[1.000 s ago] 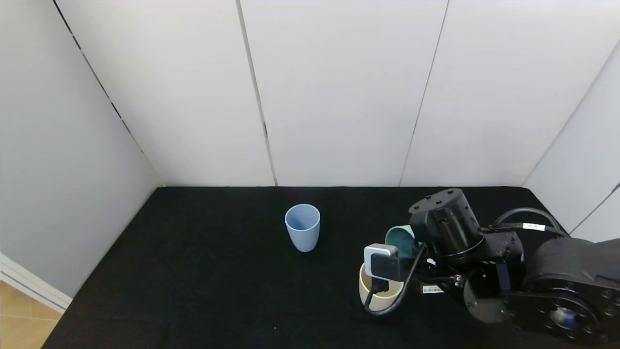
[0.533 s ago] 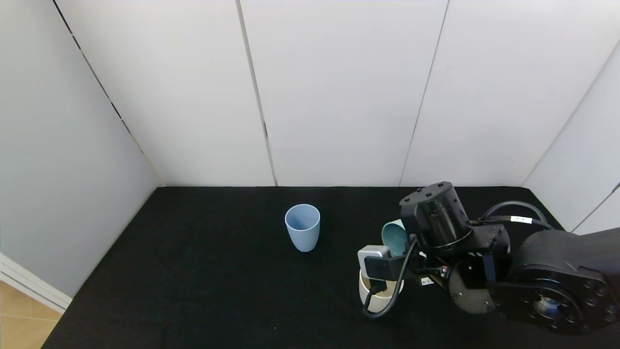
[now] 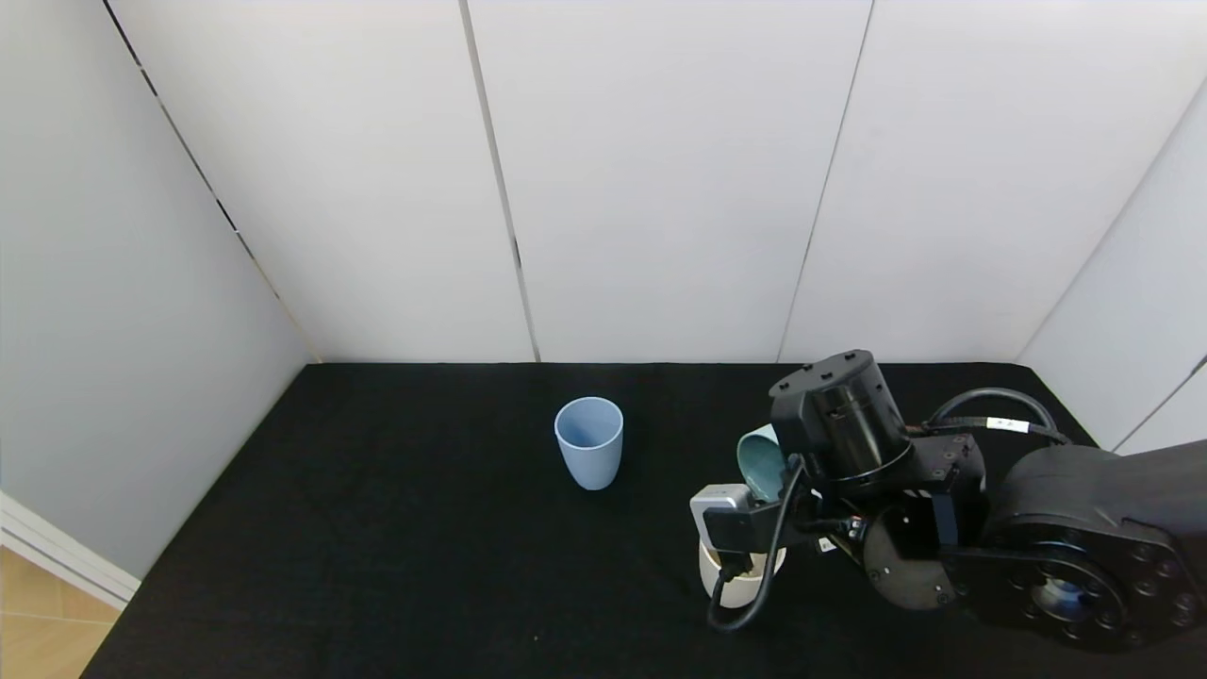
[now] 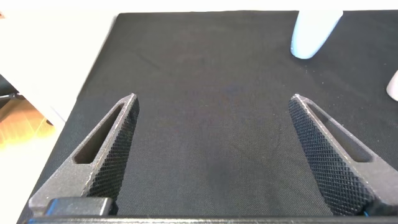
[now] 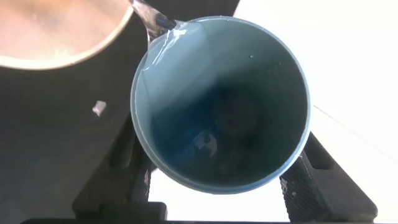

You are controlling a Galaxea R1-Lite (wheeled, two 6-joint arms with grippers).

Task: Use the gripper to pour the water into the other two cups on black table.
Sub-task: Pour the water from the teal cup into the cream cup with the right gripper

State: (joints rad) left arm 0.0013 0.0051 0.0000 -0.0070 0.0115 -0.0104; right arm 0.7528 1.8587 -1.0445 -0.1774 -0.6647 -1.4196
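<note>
My right gripper (image 5: 219, 186) is shut on a teal-green tumbler (image 5: 221, 102), with a finger on each side of it. It holds the tumbler tilted above the cream-white cup (image 5: 56, 31), and a thin stream of water (image 5: 152, 22) runs from its rim into that cup. In the head view the teal-green tumbler (image 3: 760, 464) leans over the cream-white cup (image 3: 740, 577), which is mostly hidden by the wrist's white-grey box. The light blue cup (image 3: 589, 441) stands upright and alone on the black table (image 3: 377, 528). My left gripper (image 4: 212, 99) is open and empty, high over the cloth.
White wall panels close the table at the back and on both sides. The table's left edge (image 4: 93, 62) drops to a wooden floor. The light blue cup (image 4: 314, 34) and a sliver of the cream-white cup (image 4: 393, 87) show in the left wrist view.
My right arm has shifted a little to the left and farther back, and the teal-green tumbler has tipped more steeply over the cream-white cup. The light blue cup has not moved.
</note>
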